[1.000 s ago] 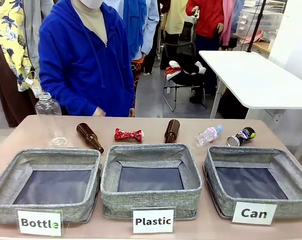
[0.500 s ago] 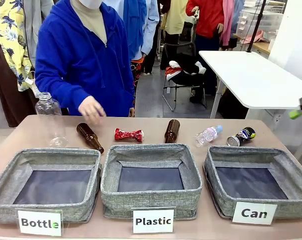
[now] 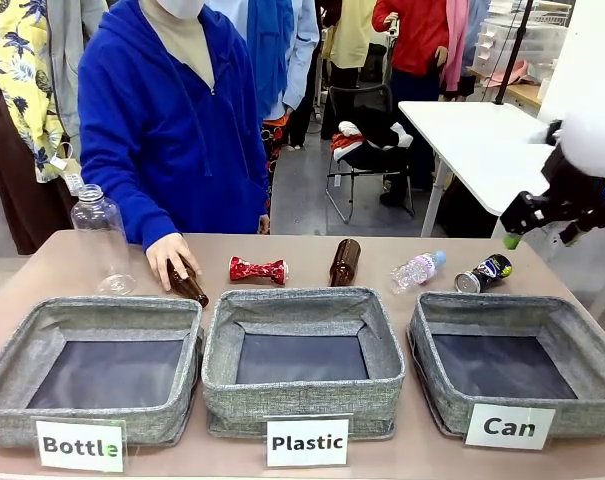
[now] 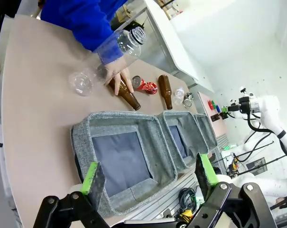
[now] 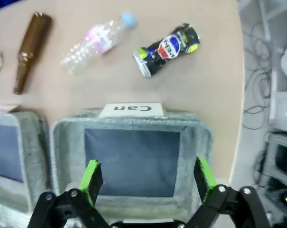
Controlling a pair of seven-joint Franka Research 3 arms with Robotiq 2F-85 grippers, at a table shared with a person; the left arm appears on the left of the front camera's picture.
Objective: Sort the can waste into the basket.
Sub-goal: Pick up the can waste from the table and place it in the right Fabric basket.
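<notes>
The crushed red can (image 3: 258, 269) lies behind the middle bin. The black can with coloured print (image 3: 484, 273) lies on its side just behind the basket (image 3: 492, 303), which carries the label "Can". My right gripper (image 3: 538, 238) hangs open in the air above the table's far right. In the right wrist view its open fingers (image 5: 92, 178) frame the basket (image 5: 129, 121), with the printed can (image 5: 168, 49) beyond. My left gripper (image 4: 149, 173) is open and empty, high over the left end of the table; the red can (image 4: 145, 85) is far off.
A person in blue has a hand (image 3: 168, 258) on a brown bottle behind the "Bottle" bin (image 3: 92, 310). A tall clear bottle (image 3: 100, 238) stands at far left. A second brown bottle (image 3: 344, 262) and a small plastic bottle (image 3: 418, 270) lie behind the "Plastic" bin (image 3: 302, 300).
My right arm has come into the front view from the right and now hangs over the far right of the table. The person's hand has dropped onto the left brown bottle.
</notes>
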